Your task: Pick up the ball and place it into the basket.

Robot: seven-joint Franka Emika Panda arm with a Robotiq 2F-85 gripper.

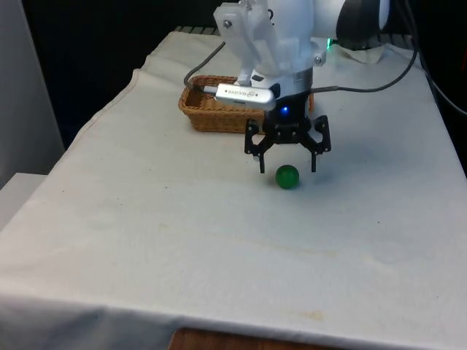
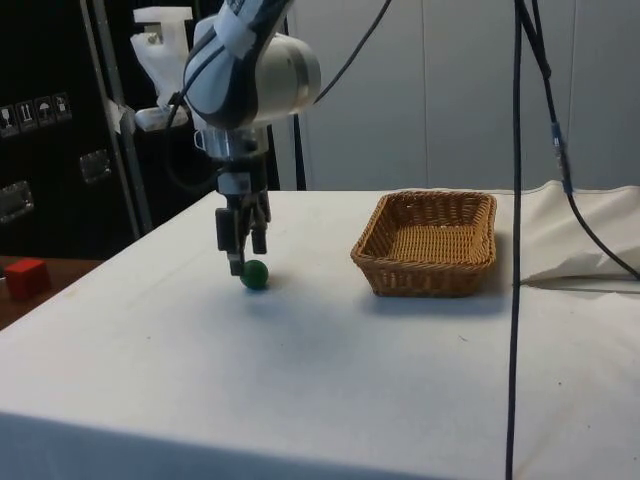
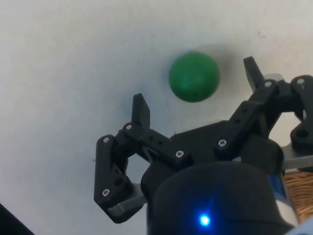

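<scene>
White cloth [image 1: 182, 240], smooth round green ball [image 1: 287, 176], woven basket [image 1: 208, 111]

White rounded arm [image 1: 281, 36], black screw-studded two-fingered hand [image 1: 287, 168], dark trailing cables [image 1: 365, 89]

bare cloth [image 1: 182, 240] around ball [image 1: 287, 176], basket [image 1: 211, 109] apart

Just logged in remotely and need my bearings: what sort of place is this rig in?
Probably a lab test bench: a cloth-covered table holding just a green ball and a wicker basket, with dark cabinets behind.
</scene>
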